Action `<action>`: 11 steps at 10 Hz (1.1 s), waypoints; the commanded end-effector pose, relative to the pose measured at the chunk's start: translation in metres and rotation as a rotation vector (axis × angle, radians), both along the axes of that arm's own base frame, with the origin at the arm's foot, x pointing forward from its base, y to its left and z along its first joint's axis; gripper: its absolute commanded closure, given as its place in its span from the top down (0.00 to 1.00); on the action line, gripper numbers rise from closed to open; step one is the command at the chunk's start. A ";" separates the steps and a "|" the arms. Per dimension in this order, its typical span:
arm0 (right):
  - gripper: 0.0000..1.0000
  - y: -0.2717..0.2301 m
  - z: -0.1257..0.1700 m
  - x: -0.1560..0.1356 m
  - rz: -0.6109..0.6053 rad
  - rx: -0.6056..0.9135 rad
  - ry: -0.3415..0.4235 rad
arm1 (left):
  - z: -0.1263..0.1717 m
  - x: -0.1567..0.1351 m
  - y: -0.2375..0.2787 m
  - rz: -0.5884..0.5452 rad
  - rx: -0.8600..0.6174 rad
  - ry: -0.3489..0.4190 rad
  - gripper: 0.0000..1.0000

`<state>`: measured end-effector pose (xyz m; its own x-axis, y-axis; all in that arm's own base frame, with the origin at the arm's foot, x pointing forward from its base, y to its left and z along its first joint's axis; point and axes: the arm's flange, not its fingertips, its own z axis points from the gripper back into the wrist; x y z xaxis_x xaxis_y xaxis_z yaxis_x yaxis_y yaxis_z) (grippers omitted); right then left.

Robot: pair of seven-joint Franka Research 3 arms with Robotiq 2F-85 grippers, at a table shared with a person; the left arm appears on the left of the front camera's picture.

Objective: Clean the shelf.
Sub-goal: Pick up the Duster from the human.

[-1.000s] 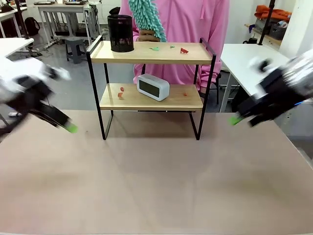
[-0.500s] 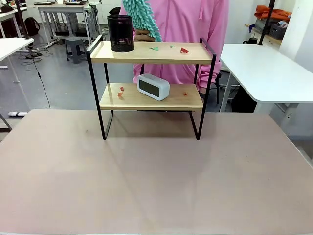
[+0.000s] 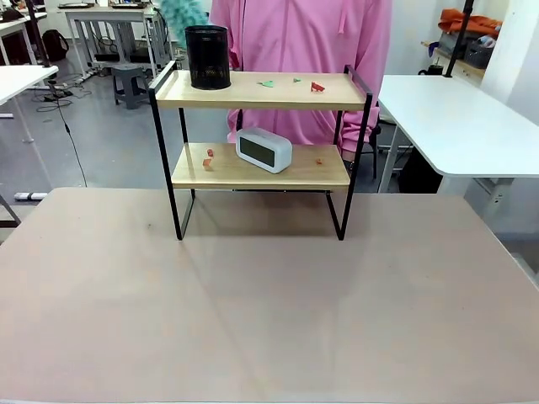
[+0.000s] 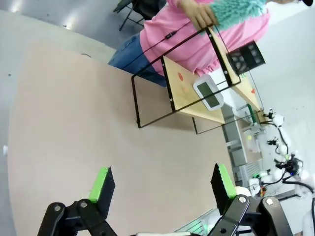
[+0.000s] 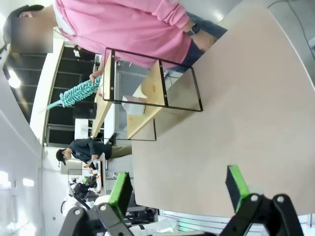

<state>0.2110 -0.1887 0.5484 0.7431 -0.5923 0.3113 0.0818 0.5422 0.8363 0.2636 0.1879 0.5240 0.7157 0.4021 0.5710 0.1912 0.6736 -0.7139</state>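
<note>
- The shelf (image 3: pixel 244 91) stands at twelve o'clock on the tan table (image 3: pixel 269 320), at its far edge. It is right in front of the person, but we judge it is set there for us to reach both boards from the table side.
- On the top board a black mesh cup (image 3: pixel 207 56) sits at the nine o'clock end, and green and red scraps (image 3: pixel 317 87) lie toward three o'clock.
- A white clock (image 3: pixel 264 149) rests midway on the lower board, with orange crumbs (image 3: pixel 207 160) at its nine and three o'clock.
- We read these bits as the mess to clear; nothing looks swept yet.
- The person's hand (image 4: pixel 199 14) holds a teal fluffy duster (image 4: pixel 236 12) raised at about eleven o'clock of the shelf in the front view. We think it is being brought round to hand to us.
- Our left gripper (image 4: pixel 162 179) hangs spread wide and empty, well apart from the shelf. Our right gripper (image 5: pixel 178 184) is likewise spread and holds nothing.
- We judge both stand back to wait for the duster.
</note>
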 end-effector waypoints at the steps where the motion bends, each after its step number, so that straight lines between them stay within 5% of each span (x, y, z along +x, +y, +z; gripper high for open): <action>1: 1.00 -0.003 0.003 -0.006 0.010 0.000 -0.032 | 0.000 -0.007 0.004 -0.015 0.024 -0.022 1.00; 11: 1.00 -0.003 0.003 -0.006 0.010 0.000 -0.032 | 0.000 -0.007 0.004 -0.015 0.024 -0.022 1.00</action>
